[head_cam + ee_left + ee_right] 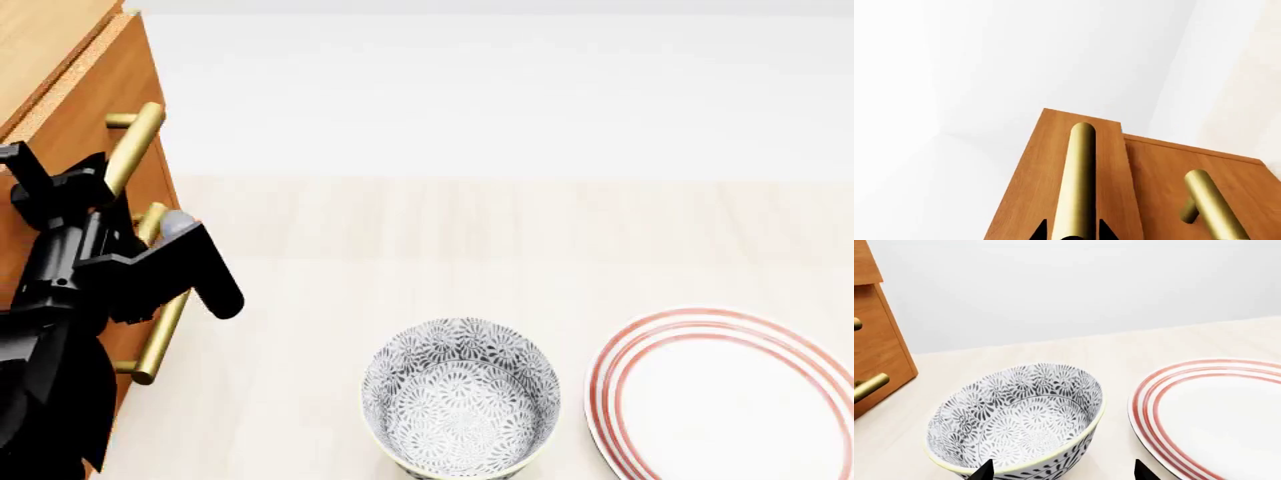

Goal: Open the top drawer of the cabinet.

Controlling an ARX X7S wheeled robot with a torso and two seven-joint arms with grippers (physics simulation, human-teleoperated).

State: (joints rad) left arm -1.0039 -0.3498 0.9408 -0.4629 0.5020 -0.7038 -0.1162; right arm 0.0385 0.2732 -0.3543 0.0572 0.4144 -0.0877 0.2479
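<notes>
At left edge of head view, cabinet [100, 95], top drawer [1054, 175] front jutting out past the one below. Left gripper [1073, 234] clamped on its brass handle [1077, 180]. Right gripper [1062, 471] spread apart, empty, in front of patterned bowl [1021, 420], striped plate [1227, 410] beside.

Bright, even, sharp renders throughout; white backgrounds wash out, shadows barely visible.

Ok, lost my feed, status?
Left gripper jaws straddling brass handle, contact unclear; top drawer looks slightly out. Right gripper open by patterned bowl. Nothing blocking drawer.
</notes>
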